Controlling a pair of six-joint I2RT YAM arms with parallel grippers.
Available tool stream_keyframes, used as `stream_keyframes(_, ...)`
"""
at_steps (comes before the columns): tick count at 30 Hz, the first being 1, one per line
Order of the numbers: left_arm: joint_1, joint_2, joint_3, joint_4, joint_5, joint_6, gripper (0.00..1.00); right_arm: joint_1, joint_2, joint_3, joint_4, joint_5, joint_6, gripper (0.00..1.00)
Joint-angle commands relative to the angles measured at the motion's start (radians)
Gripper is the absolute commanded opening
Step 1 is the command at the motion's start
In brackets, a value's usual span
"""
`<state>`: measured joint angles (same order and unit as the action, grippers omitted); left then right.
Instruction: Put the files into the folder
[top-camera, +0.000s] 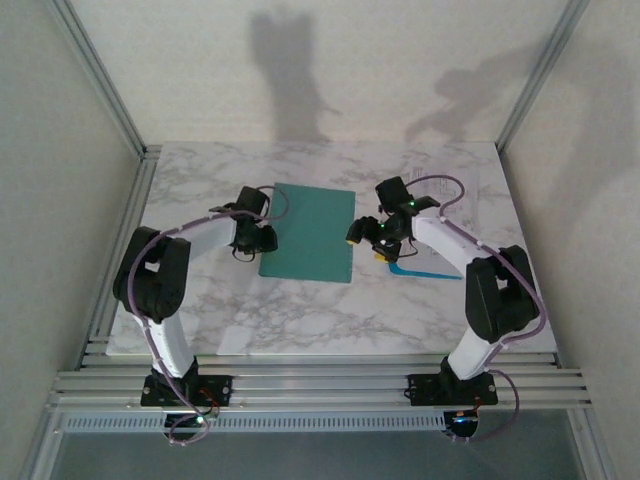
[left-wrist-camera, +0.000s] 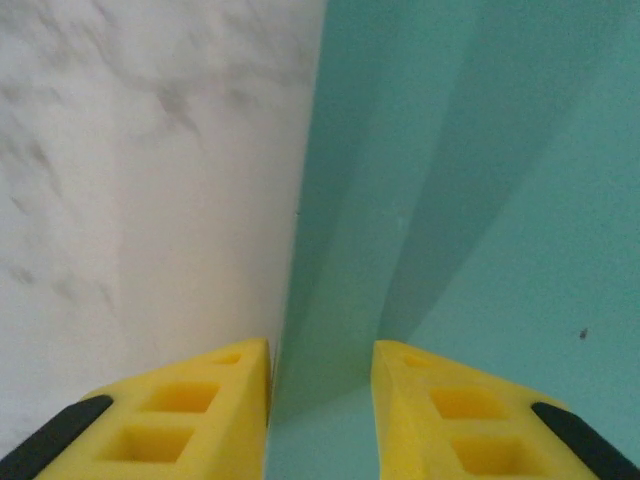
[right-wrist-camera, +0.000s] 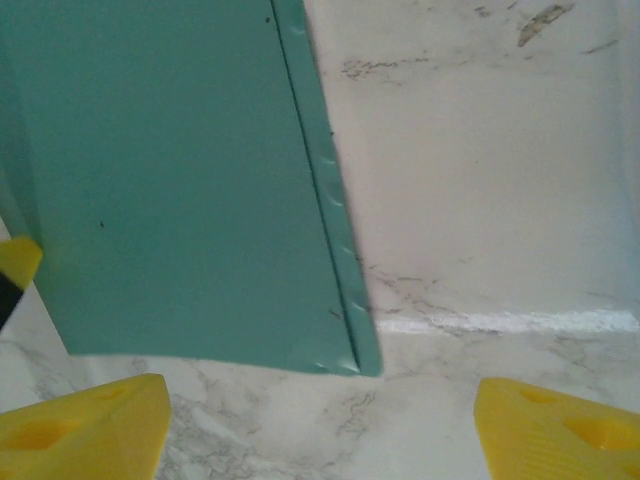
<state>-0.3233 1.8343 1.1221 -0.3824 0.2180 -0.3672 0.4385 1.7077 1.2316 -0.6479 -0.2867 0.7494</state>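
Note:
The teal-green folder (top-camera: 310, 232) lies flat and closed in the middle of the marble table. My left gripper (top-camera: 262, 238) is low at the folder's left edge. In the left wrist view its yellow fingers (left-wrist-camera: 225, 400) stand open astride that edge (left-wrist-camera: 300, 250), one over marble, one over the cover (left-wrist-camera: 480, 200). My right gripper (top-camera: 362, 232) hovers at the folder's right edge, wide open (right-wrist-camera: 320, 383). The folder's near corner and creased spine strip (right-wrist-camera: 340, 270) lie just ahead of it. White sheets, the files (top-camera: 450, 190), lie faintly visible at the right back.
A blue strip (top-camera: 420, 271) pokes out on the table under the right arm. The left gripper's yellow fingertip (right-wrist-camera: 15, 262) shows past the folder in the right wrist view. Aluminium frame posts (top-camera: 100, 80) flank the table, and the white marble (top-camera: 300, 310) in front is bare.

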Motion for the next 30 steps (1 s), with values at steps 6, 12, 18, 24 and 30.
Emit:
stream_keyframes(6,0.000,-0.037,-0.038,0.013,0.018,-0.088,0.33,0.063,0.181,0.172,0.007,0.012,-0.009,0.78)
stream_keyframes(12,0.000,-0.080,-0.014,0.001,-0.004,-0.165,0.43,0.068,0.278,0.248,-0.004,0.022,-0.022,0.77)
stream_keyframes(18,-0.001,-0.131,-0.010,-0.009,0.008,-0.239,0.47,0.071,0.343,0.299,-0.009,0.017,-0.033,0.77)
stream_keyframes(24,-0.005,-0.177,-0.029,0.010,0.079,-0.326,0.48,0.071,0.386,0.321,-0.020,0.027,-0.040,0.76)
stream_keyframes(30,-0.027,-0.215,-0.045,0.019,0.115,-0.386,0.50,0.071,0.408,0.322,-0.015,0.029,-0.043,0.76)
